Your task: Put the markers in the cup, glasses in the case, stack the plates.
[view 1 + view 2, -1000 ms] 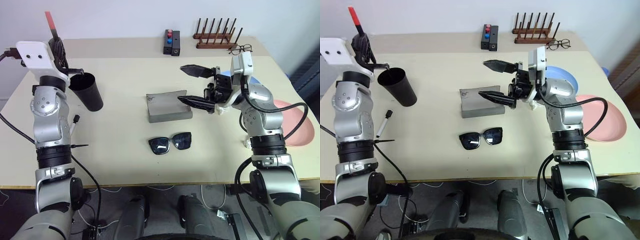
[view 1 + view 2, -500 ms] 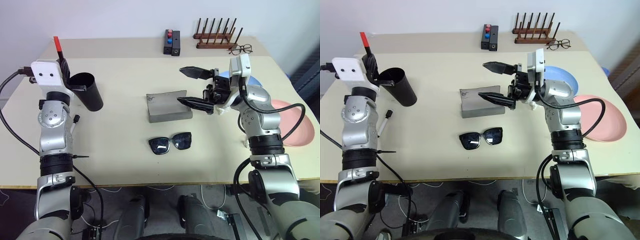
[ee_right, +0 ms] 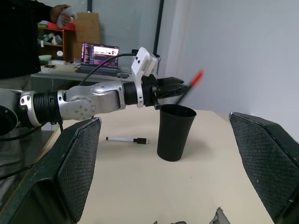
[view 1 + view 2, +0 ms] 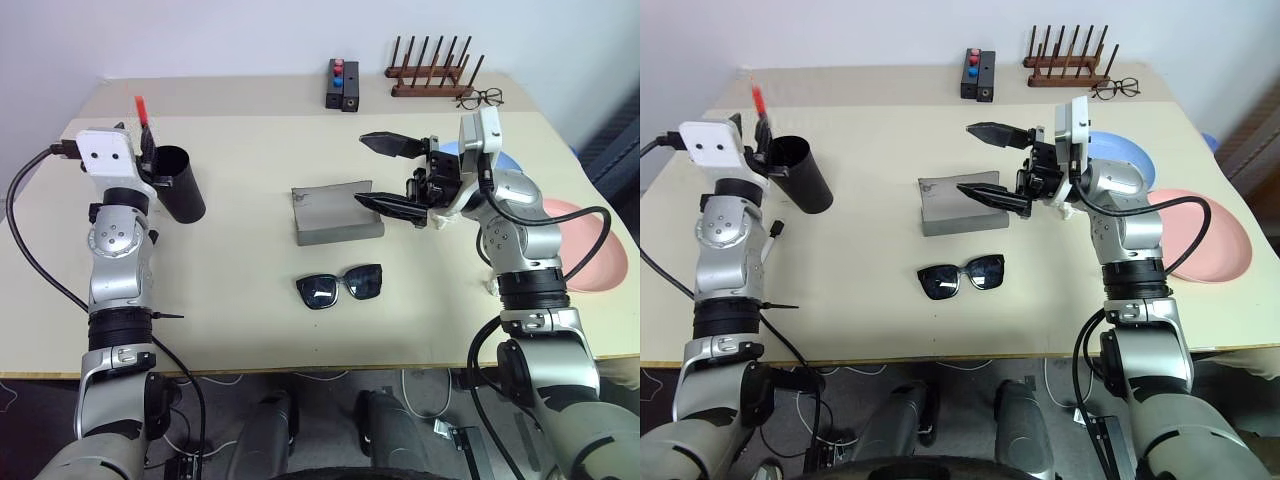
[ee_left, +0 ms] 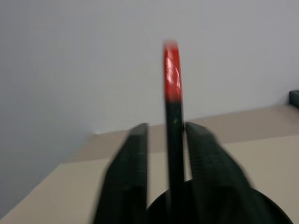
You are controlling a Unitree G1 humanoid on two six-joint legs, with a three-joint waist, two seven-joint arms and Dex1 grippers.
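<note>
The left gripper [image 5: 163,177] is raised at the cup's [image 4: 800,175] rim, fingers slightly parted around the red-capped marker [image 5: 172,116], which is seen standing between them over the cup's mouth. The right gripper [image 4: 392,175] is held level with fingers spread wide, just beside the grey case [image 4: 335,213] at its 3 o'clock, the sunglasses [image 4: 340,285] lying at the case's 6 o'clock. On the beige table [image 4: 240,290], the white marker [image 3: 126,139] is seen near the cup, and the blue plate [image 4: 1130,158] and pink plate [image 4: 1210,240] lie at 3 o'clock.
</note>
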